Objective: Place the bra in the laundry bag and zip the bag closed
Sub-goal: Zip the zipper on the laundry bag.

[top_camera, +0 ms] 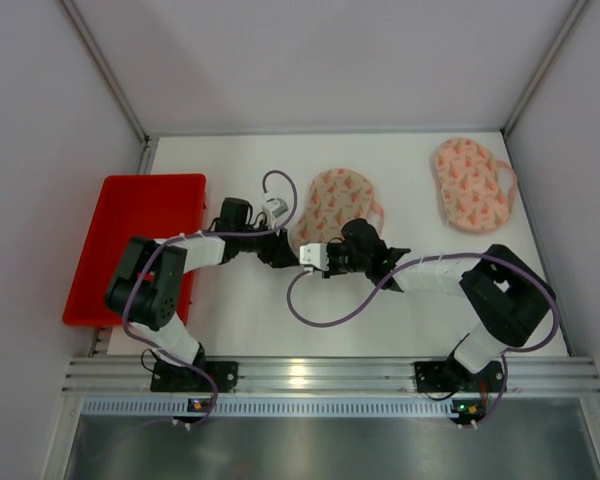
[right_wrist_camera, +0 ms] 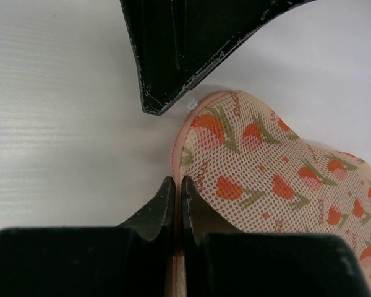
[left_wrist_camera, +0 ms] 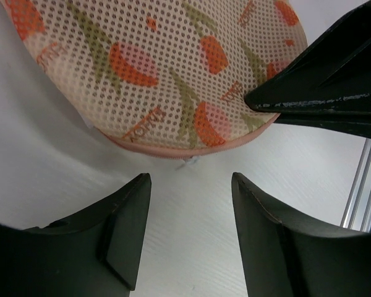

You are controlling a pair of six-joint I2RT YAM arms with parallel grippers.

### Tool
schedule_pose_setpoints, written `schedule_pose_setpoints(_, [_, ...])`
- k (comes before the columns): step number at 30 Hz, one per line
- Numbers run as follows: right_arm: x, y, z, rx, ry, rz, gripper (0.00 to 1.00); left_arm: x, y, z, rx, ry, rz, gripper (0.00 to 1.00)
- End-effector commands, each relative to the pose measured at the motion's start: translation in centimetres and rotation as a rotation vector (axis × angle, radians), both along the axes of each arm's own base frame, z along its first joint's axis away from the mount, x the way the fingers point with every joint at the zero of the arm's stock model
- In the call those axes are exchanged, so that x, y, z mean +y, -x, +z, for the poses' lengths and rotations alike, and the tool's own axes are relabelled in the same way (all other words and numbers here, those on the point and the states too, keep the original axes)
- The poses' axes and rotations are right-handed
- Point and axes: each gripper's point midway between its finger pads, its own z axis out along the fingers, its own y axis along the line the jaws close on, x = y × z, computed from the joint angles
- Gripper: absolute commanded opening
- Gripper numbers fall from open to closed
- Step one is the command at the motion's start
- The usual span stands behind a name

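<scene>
Right hand (right_wrist_camera: 178, 182) of mine is pinched tight on the pink rim of the peach, tulip-printed mesh laundry bag (right_wrist_camera: 266, 173), which lies on the white table (right_wrist_camera: 62, 124). My left hand (left_wrist_camera: 190, 179) (fingers standing apart) sits just beside that same rim. Whether the bra is inside the bag I cannot tell.
</scene>
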Motion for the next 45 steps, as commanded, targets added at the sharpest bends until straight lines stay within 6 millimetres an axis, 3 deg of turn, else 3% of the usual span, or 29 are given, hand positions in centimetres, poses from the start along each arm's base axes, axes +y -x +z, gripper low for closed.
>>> schedule_pose_setpoints(1, [1.7, -0.2, 3.6, -0.025, -0.112, 0.031, 0.00, -1.2, -1.8, 2.0, -0.140, 0.061, -0.061, 0.61])
schedule_pose_setpoints(9, [1.7, 0.3, 4.3, 0.002, -0.144, 0.030, 0.00, -2.2, -1.9, 2.5, -0.138, 0.119, -0.131, 0.59])
schedule_pose_setpoints(12, [1.5, 0.0, 4.4, 0.012, -0.151, 0.015, 0.00, -2.3, -2.1, 2.6, -0.128, 0.126, -0.129, 0.53])
schedule_pose_setpoints(21, [0.6, -0.4, 4.3, 0.032, -0.149, -0.011, 0.00, -2.4, -1.6, 3.8, -0.064, 0.156, -0.106, 0.01])
schedule_pose_setpoints(25, [-0.5, 0.0, 4.7, 0.046, -0.155, -0.015, 0.00, -0.8, -1.7, 2.4, 0.033, 0.080, -0.039, 0.00])
schedule_pose_setpoints(31, [-4.1, 1.6, 3.2, 0.042, -0.098, 0.066, 0.00, 2.8, -5.0, 0.4, 0.041, -0.057, 0.103, 0.00])
schedule_pose_setpoints(36, [-5.6, 1.5, 2.4, -0.017, -0.048, 0.108, 0.00, 0.7, -3.9, 2.6, 0.049, 0.023, 0.022, 0.00])
schedule_pose_setpoints(37, [-5.9, 1.3, 2.1, -0.004, -0.037, 0.098, 0.22, 0.2, -3.5, 2.9, 0.048, 0.031, 0.007, 0.00])
schedule_pose_setpoints(40, [-5.8, 0.3, 3.2, 0.021, -0.035, 0.054, 0.69, -2.2, -1.0, 4.3, 0.022, 0.043, -0.075, 0.00])
schedule_pose_setpoints(42, [-5.5, 0.1, 4.4, 0.037, -0.067, 0.031, 0.76, -4.2, 1.1, 4.8, 0.039, 0.045, -0.122, 0.00])
schedule_pose_setpoints(45, [-5.0, 1.0, 6.1, 0.054, -0.116, 0.035, 0.77, -6.1, 3.0, 4.9, 0.089, 0.040, -0.138, 0.00])
